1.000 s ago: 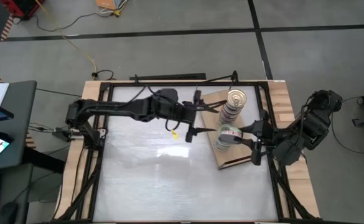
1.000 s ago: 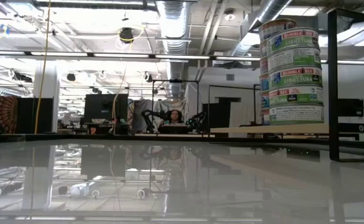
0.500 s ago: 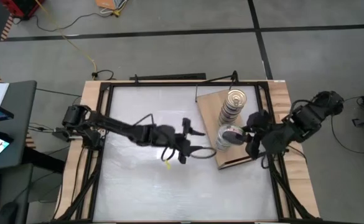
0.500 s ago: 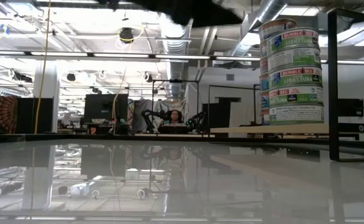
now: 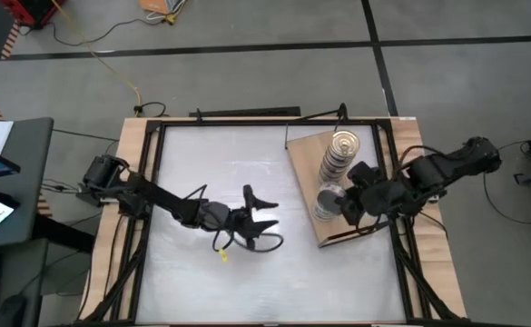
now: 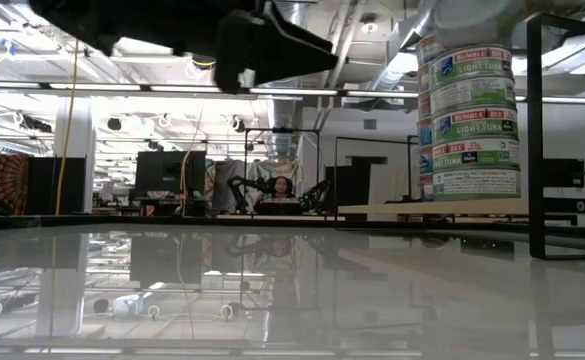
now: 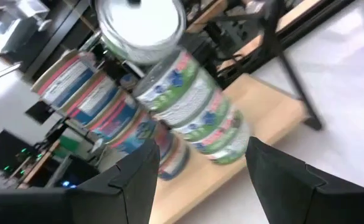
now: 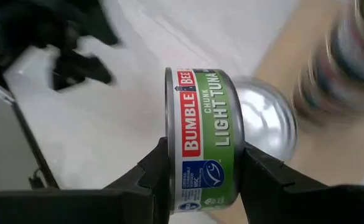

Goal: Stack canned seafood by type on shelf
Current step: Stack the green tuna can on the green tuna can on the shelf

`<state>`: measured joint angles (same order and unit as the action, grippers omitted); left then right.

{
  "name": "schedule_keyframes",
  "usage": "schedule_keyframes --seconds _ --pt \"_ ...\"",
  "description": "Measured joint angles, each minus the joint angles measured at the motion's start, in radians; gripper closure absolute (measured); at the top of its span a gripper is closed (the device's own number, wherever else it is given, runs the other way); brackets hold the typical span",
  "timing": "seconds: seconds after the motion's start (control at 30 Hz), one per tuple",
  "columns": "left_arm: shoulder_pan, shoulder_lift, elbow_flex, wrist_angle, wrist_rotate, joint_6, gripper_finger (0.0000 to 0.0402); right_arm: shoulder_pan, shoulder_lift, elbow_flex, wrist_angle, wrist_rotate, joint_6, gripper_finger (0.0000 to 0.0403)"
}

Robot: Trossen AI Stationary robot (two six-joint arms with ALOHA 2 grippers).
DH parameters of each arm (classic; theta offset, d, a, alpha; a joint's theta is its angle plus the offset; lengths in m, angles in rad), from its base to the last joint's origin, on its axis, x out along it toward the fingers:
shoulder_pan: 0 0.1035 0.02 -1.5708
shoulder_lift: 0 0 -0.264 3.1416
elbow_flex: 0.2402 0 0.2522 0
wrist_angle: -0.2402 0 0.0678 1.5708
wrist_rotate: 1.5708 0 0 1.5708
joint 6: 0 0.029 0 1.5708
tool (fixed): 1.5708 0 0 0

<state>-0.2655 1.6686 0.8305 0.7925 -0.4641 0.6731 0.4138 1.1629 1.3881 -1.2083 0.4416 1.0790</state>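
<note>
Tuna tin (image 8: 208,140) rides tipped on edge, pinched in right claw (image 8: 203,168); left claw (image 5: 263,221) spread.

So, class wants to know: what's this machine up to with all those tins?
It is stacking tins on a wooden shelf. The right pincer grips a green-labelled tuna tin above the nearer stack, close beside the taller stack. The left pincer is empty, its fingers spread, out over the white tabletop away from the shelf.
</note>
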Motion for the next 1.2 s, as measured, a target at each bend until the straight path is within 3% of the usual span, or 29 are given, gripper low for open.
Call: schedule_keyframes --seconds 0.33,0.47,0.6,0.97,1.2 --pt "-0.022 -0.050 -0.086 0.101 0.025 -0.011 0.0174 0.054 -0.097 -0.106 0.151 0.069 0.080 0.0235" --pt "-0.006 -0.050 -0.086 0.143 0.108 -0.037 0.0174 0.053 -0.129 -0.137 0.161 0.110 0.077 0.0235" --pt "0.020 -0.050 -0.086 0.161 0.197 -0.055 0.0174 0.048 -0.180 -0.217 0.251 0.121 0.072 0.0234" --pt "0.076 -0.050 -0.086 0.148 0.199 -0.065 0.0174 0.087 -0.343 -0.456 0.441 0.175 0.086 0.0233" --pt "0.106 -0.049 -0.086 0.139 0.266 -0.119 0.0174 0.095 -0.508 -0.574 0.475 0.188 0.080 0.0232"
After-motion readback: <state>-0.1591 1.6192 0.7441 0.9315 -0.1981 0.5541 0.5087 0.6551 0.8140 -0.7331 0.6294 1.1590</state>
